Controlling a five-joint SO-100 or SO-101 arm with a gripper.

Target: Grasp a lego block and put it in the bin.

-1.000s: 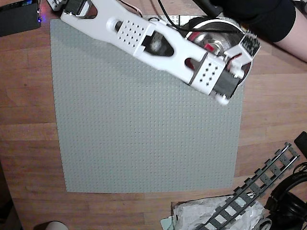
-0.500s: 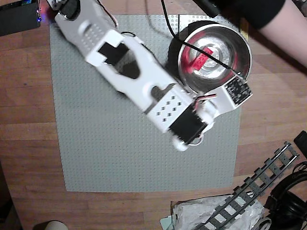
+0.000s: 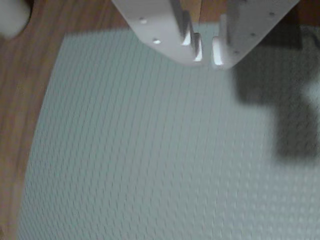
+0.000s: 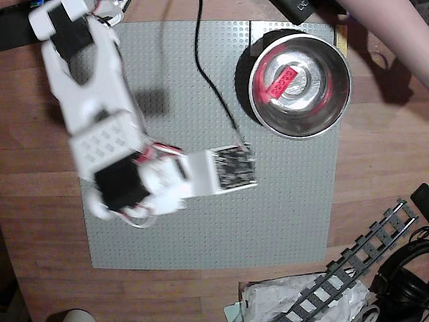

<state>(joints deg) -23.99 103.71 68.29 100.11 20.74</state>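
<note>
The red lego block (image 4: 281, 82) lies inside the bin (image 4: 299, 124), a shiny steel bowl at the top right corner of the grey baseplate (image 4: 281, 221). My white arm (image 4: 100, 134) is blurred over the left part of the baseplate, far from the bowl, and its body hides the fingers in the overhead view. The wrist view shows my gripper (image 3: 206, 50) at the top edge above the bare baseplate (image 3: 150, 160). Its white fingertips (image 3: 196, 46) stand shut with only a thin slit and nothing between them. Bowl and block are out of the wrist view.
A black cable (image 4: 214, 87) runs across the baseplate to the wrist camera board (image 4: 231, 168). A grey toy rail (image 4: 362, 268), crumpled plastic (image 4: 301, 302) and black cables (image 4: 409, 268) lie at the bottom right. A person's arm (image 4: 389, 13) reaches in at the top right.
The arm has swung from over the bowl to the left across the baseplate. The bowl with the red block in it now shows fully uncovered.
</note>
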